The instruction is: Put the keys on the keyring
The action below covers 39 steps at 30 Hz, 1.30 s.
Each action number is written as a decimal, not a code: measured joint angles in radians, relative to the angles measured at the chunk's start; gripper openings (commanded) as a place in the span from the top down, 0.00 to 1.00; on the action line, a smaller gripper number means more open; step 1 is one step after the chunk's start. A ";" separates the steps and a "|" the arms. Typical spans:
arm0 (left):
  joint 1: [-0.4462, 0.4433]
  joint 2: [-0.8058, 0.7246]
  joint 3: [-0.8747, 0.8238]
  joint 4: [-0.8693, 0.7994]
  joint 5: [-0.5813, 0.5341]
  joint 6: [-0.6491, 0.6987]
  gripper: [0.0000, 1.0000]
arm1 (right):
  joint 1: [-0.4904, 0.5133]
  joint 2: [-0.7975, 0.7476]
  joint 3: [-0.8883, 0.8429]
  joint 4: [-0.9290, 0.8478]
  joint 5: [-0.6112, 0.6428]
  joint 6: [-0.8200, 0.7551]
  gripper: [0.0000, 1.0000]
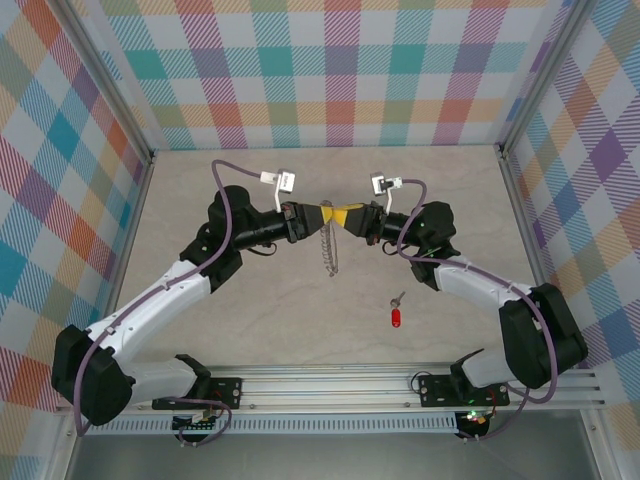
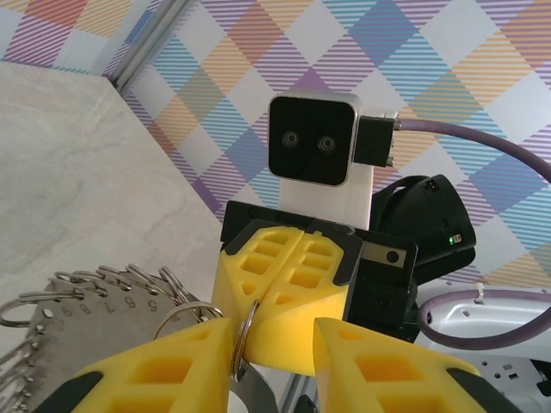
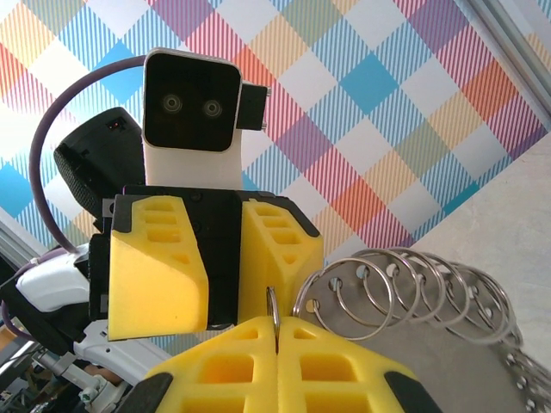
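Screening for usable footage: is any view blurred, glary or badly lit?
Top external: even, soft light, faint shadows; the key is small but crisp. Left wrist: the keyring is sharp, its stamped numbers visible. Right wrist: its loops glint mildly, nothing washed out.

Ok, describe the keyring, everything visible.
The keyring is silver metal: a flat plate stamped with numbers, its edge strung with many small split rings. It hangs in the air above the table, edge-on from above. The right gripper is shut on one ring; the left gripper stands open around that ring.
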State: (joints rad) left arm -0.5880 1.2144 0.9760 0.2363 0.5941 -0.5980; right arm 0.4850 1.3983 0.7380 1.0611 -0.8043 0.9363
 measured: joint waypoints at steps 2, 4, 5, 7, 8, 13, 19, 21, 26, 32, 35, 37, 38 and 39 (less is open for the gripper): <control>-0.002 0.003 0.000 0.003 0.000 0.000 0.70 | 0.000 0.000 0.000 0.000 0.000 0.000 1.00; -0.004 0.004 0.000 0.003 0.000 0.000 0.70 | 0.000 0.001 0.000 0.000 0.000 0.000 1.00; -0.004 0.004 0.000 0.003 0.000 0.000 0.70 | 0.000 0.002 0.000 0.000 0.000 0.000 1.00; -0.005 0.006 0.000 0.003 0.000 0.000 0.71 | 0.000 0.002 0.000 0.000 0.000 0.002 1.00; -0.005 0.008 0.000 0.003 0.000 0.000 0.71 | 0.000 0.002 0.000 0.000 0.000 0.002 1.00; -0.006 0.015 0.000 0.003 -0.005 0.002 0.81 | 0.000 0.003 0.000 0.000 0.000 0.003 1.00; -0.005 0.016 0.000 0.002 -0.021 0.019 1.00 | -0.002 0.004 0.000 0.008 0.002 0.007 1.00; -0.005 0.018 0.003 -0.005 -0.024 0.031 1.00 | -0.002 0.004 0.000 -0.002 0.006 0.008 0.82; -0.007 0.040 0.055 -0.093 -0.029 0.091 1.00 | -0.029 -0.007 0.002 -0.093 0.025 0.002 0.55; -0.007 0.048 0.156 -0.233 -0.019 0.215 1.00 | -0.106 -0.182 0.012 -0.331 0.045 -0.044 0.52; -0.005 0.050 0.216 -0.299 0.005 0.284 1.00 | -0.127 -0.273 0.063 -0.483 0.044 -0.109 0.51; -0.002 0.057 0.258 -0.336 0.030 0.332 1.00 | -0.128 -0.307 0.105 -0.572 0.034 -0.159 0.51; 0.002 0.061 0.280 -0.357 0.044 0.354 1.00 | -0.128 -0.315 0.127 -0.613 0.029 -0.182 0.51; 0.004 0.070 0.306 -0.379 0.061 0.379 1.00 | -0.128 -0.319 0.154 -0.655 0.019 -0.210 0.51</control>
State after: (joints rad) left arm -0.5842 1.2846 1.2816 -0.1429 0.6552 -0.2192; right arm 0.3573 1.0794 0.8917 0.4057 -0.7849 0.7265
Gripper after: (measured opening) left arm 0.050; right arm 0.487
